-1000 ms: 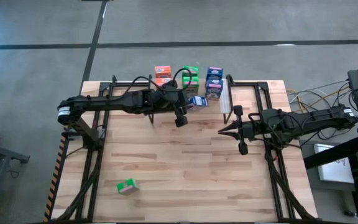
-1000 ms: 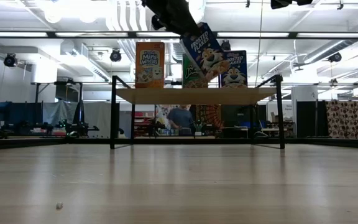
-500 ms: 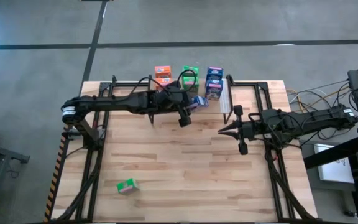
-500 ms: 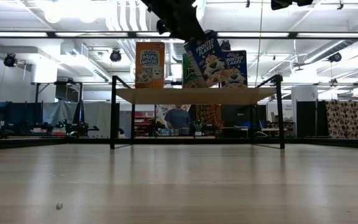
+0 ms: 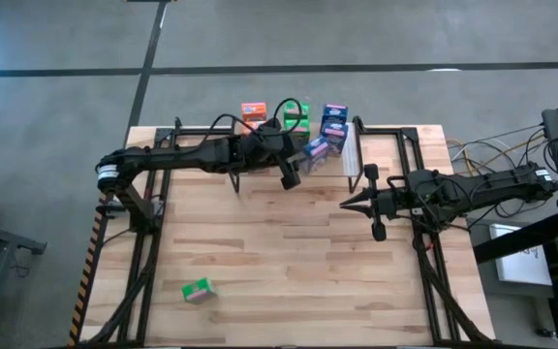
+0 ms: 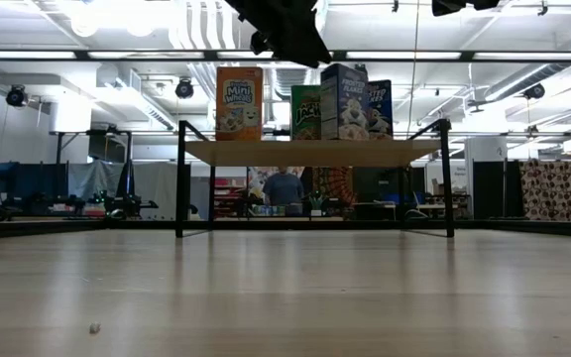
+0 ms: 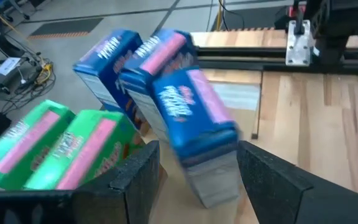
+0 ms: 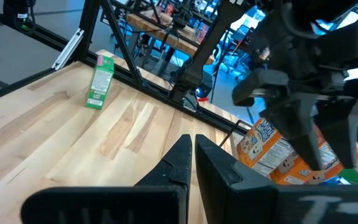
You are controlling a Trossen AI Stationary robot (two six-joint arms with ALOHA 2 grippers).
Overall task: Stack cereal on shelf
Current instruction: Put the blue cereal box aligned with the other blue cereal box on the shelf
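**Blue box at the left end effector, on the shelf**

Left end effector [image 5: 295, 173] — over the shelf [image 6: 310, 152] at the table's [image 5: 289, 252] far edge, fingers [image 7: 138, 177] spread apart. Between them, seen from the left wrist, a blue box [image 7: 194, 127], tilted, with a gap on each side; no finger grips it. From the low view the box [image 6: 343, 102] stands on the shelf plank.

Other boxes on the shelf: a second blue box [image 6: 380, 107] just behind the first, a green box [image 6: 305, 111] beside it, an orange box [image 6: 239, 102] further along the plank.

One green box [image 5: 198, 290] lies on the table near the front edge, well apart from both arms.

Right end effector [image 5: 347, 204] — over the table right of centre, fingers pressed together, holding nothing.
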